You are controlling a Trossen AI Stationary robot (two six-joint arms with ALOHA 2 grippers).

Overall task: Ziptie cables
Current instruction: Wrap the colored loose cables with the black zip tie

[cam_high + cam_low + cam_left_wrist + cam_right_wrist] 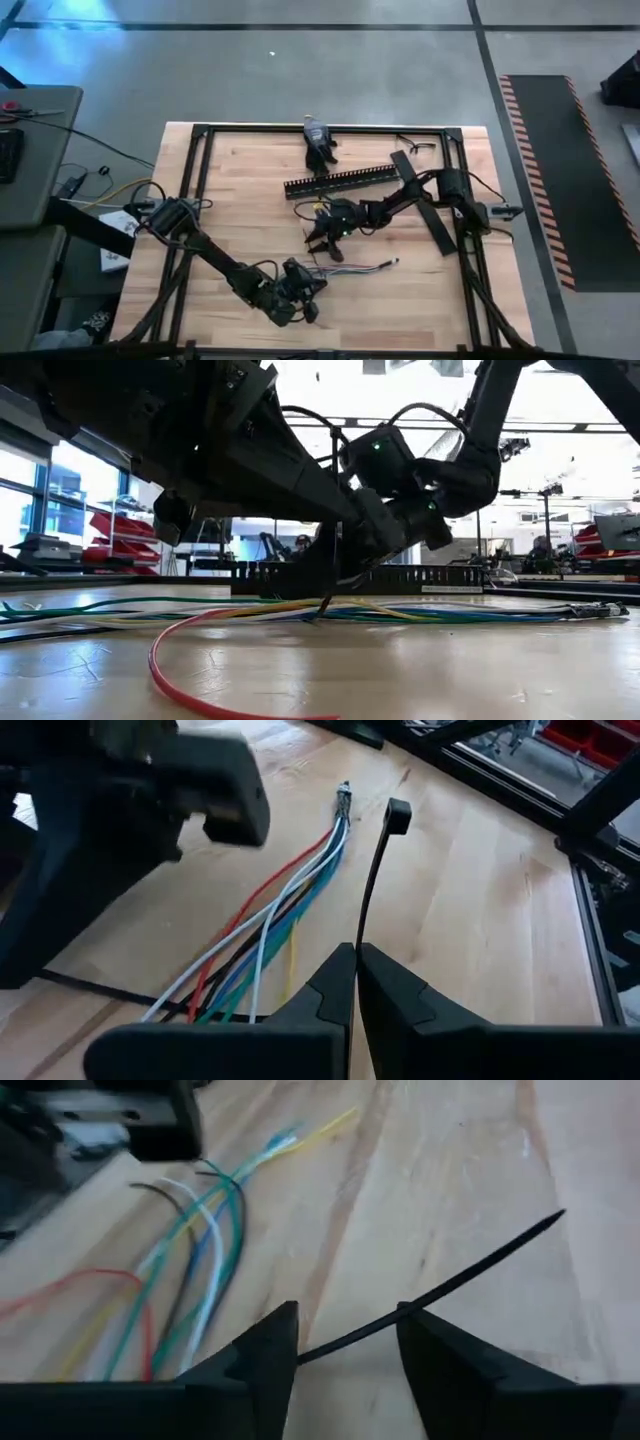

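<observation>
Two arms: both low over the wooden table [240,180], near its middle
Duct [345,181]: black comb-edged strip, just beyond the right gripper
Cables [355,268]: loose coloured bundle flat on the table between the grippers
Left gripper [355,982]: fingers pinched together on a black ziptie [372,885], head end up
Right gripper [345,1342]: fingers spread apart, the thin tail of the same black ziptie running between them, grip unclear
</observation>
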